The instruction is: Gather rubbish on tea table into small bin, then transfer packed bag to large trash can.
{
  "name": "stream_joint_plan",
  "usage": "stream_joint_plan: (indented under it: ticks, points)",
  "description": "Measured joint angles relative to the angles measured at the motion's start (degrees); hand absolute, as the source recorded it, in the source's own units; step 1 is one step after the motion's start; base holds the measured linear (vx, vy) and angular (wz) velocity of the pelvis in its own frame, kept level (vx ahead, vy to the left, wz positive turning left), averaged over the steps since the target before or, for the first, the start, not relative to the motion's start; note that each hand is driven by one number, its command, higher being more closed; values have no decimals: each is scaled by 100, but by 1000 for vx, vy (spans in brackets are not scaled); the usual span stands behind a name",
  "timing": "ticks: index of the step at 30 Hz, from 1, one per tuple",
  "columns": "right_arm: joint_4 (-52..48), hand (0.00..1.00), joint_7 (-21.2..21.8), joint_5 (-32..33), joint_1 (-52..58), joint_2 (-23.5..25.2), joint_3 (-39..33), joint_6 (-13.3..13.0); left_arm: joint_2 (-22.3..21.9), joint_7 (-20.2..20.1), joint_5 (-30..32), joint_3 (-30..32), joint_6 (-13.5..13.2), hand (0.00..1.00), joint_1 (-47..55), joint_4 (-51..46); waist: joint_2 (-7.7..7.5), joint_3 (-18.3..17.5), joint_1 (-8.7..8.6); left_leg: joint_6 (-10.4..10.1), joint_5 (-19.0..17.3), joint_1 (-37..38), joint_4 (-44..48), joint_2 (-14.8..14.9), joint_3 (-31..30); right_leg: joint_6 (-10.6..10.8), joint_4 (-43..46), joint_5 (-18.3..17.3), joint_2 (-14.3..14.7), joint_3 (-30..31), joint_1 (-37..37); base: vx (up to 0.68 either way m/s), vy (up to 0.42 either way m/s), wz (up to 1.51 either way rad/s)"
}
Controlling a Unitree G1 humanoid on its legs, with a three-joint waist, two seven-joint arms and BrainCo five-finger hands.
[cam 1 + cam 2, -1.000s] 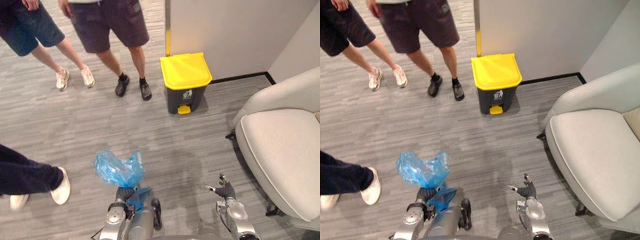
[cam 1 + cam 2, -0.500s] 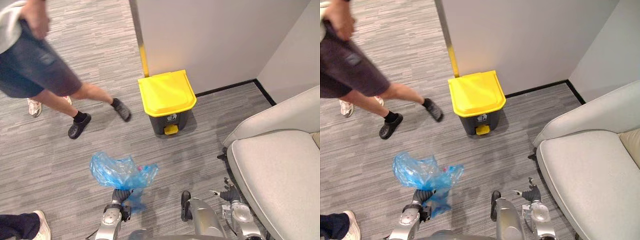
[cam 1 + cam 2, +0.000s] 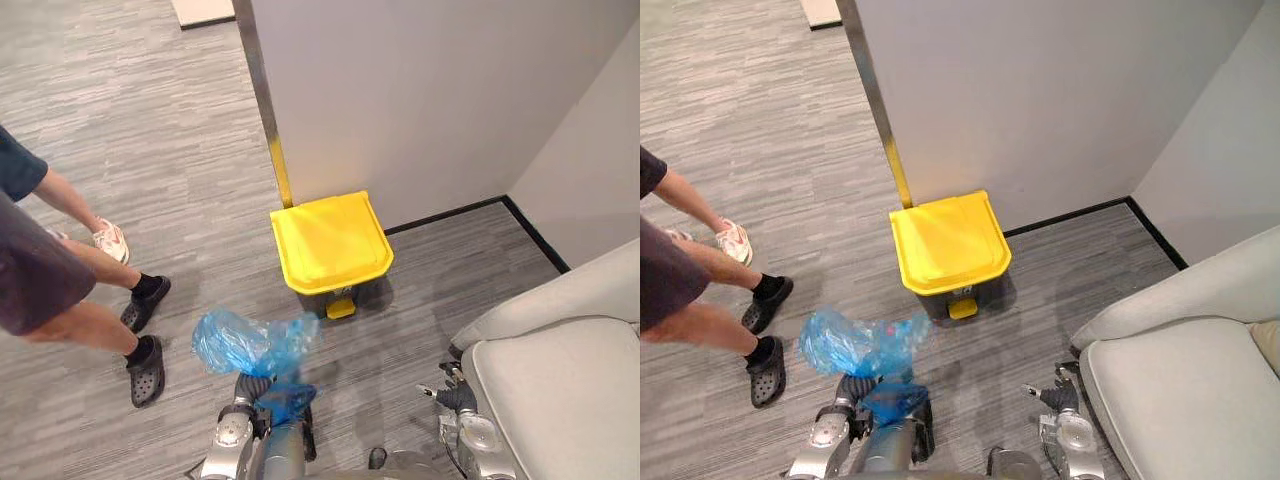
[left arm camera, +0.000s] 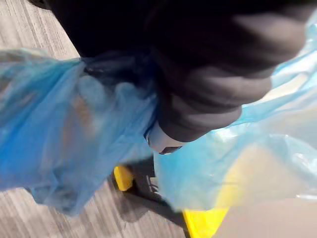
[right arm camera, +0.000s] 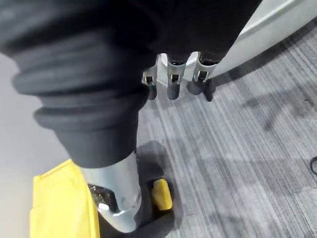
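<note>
A crumpled blue plastic bag (image 3: 248, 344) hangs bunched above my left hand (image 3: 252, 392), whose fingers are curled round its gathered neck. Up close, the left wrist view has the blue bag (image 4: 64, 129) wrapped round the left hand (image 4: 198, 89). The large trash can (image 3: 330, 246), dark with a shut yellow lid and a yellow pedal (image 3: 340, 309), stands against the wall just beyond the bag. My right hand (image 3: 456, 396) hangs low on the right beside the armchair, its fingers (image 5: 171, 83) relaxed and holding nothing.
A person's legs (image 3: 85, 300) in black clogs stand on the grey carpet to the left of the can. A white armchair (image 3: 565, 385) takes up the lower right. A white wall (image 3: 420, 90) with a metal corner strip (image 3: 262, 110) rises behind the can.
The camera has moved towards the trash can, which now sits nearer and more central. The person has stepped off to the left. The bag stays in my left hand.
</note>
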Motion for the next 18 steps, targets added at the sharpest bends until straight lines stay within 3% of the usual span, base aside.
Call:
stream_joint_plan:
  ticks: [2, 3, 4, 5, 9, 10, 11, 13, 15, 18]
  points:
    - [39, 0, 24, -51, -10, 16, 33, 0, 23, 1, 0, -5, 0, 100, 167, 9, 28, -20, -21, 22, -261, 342, -106, -101, 30, 199, 1210, -33, -139, 110, -337, 194, 126, -10]
    - [44, 0, 24, -81, -2, 12, 39, 0, 84, -1, 0, -65, 1, 100, 232, 9, 36, -22, -34, 47, -320, 567, -223, -165, -30, 557, 2230, 215, -252, 112, -734, 171, 95, 12]
    - [56, 0, 24, -115, 35, 17, 42, 2, 135, 0, 0, -94, 2, 100, 243, 11, 35, -25, -40, 75, -342, 643, -258, -189, -76, 622, 2642, 241, -285, 128, -914, 275, 97, 52]
    - [54, 0, 23, -130, 134, 9, 41, 10, 219, 9, -1, -126, 3, 100, 193, 33, 24, -29, -56, 187, -378, 785, -288, -232, -275, 291, 3133, -18, -328, 111, -1293, 233, 48, 58]
    - [56, 0, 24, -168, 204, 5, 43, 10, 304, 18, 0, -128, 0, 100, 134, 35, 33, -28, -205, 140, -345, 918, -257, -206, -757, 93, 2103, -223, -36, 237, -1555, 268, -65, 84]
    - [57, 0, 22, -163, 217, 6, 38, 10, 322, 13, 0, -136, -4, 100, 138, 37, -13, -47, -201, 43, -369, 941, -214, -227, -850, -38, 1249, 8, 67, 440, -1548, 192, -104, 57]
    - [76, 0, 24, -162, 255, -3, 37, 7, 340, 9, 4, -115, -11, 100, 136, 79, -101, -31, -180, -90, -463, 988, -137, -293, -889, -89, 635, 640, 34, 544, -1478, 242, -140, 59]
    - [175, 0, 17, -149, 220, -68, 0, 1, 163, -10, 4, -89, -7, 100, 178, 171, 77, -117, -165, -183, -516, 1049, -135, -93, -1015, -176, 409, 696, 176, 399, -1215, 218, -132, 25]
    - [209, 0, 18, -111, 204, -67, -4, -4, 81, -12, 4, -87, -8, 100, 190, 180, 151, -165, -132, -255, -534, 1126, -254, 75, -1024, -266, 89, 766, 341, 316, -1036, 192, -143, 3]
    - [228, 0, 17, -97, 235, -24, -29, -3, 92, -11, 4, -85, -8, 100, 158, 203, 118, -184, -164, -369, -478, 1306, -590, 190, -1144, -349, -193, 837, 502, 214, -852, 121, -122, 9]
